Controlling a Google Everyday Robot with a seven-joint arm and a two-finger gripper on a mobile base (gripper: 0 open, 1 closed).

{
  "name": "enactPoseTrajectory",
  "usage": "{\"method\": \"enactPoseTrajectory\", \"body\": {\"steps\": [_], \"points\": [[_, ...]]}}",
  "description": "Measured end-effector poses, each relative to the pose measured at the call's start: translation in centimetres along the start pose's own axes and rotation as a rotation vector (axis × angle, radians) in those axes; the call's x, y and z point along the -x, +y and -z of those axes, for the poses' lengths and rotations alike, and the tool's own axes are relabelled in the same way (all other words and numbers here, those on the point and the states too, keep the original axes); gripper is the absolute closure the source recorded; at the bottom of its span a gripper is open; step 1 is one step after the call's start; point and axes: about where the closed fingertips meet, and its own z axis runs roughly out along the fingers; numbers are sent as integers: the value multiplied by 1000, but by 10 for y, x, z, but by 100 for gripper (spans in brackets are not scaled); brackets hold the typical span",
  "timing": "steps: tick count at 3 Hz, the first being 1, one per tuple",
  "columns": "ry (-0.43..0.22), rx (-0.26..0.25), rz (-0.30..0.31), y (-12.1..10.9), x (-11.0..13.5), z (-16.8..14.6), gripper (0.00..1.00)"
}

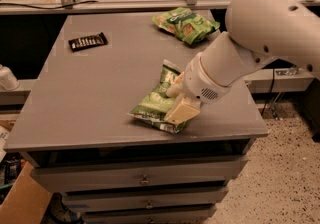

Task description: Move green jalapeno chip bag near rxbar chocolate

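Note:
The green jalapeno chip bag (156,102), light green and crinkly, lies near the table's front right edge. My gripper (178,99) is down on the bag's right side, one cream finger (182,110) lying over it near the front edge. The other finger shows behind the first, and the big white arm hides the rest of the gripper. The rxbar chocolate (88,41), a small flat black wrapper with pale lettering, lies at the table's far left, well apart from the bag.
A brighter green chip bag (185,24) lies at the back right of the grey table (100,98). The table has drawers below. A cardboard box (22,203) stands on the floor at lower left. Shelving runs behind the table.

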Motion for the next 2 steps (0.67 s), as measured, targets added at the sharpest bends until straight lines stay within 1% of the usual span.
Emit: {"method": "enactPoseTrajectory", "body": {"steps": [1,2], "points": [[-8,-12,8,-4,5,8,87],[-34,-51,30,-15,22,32,100]]}}
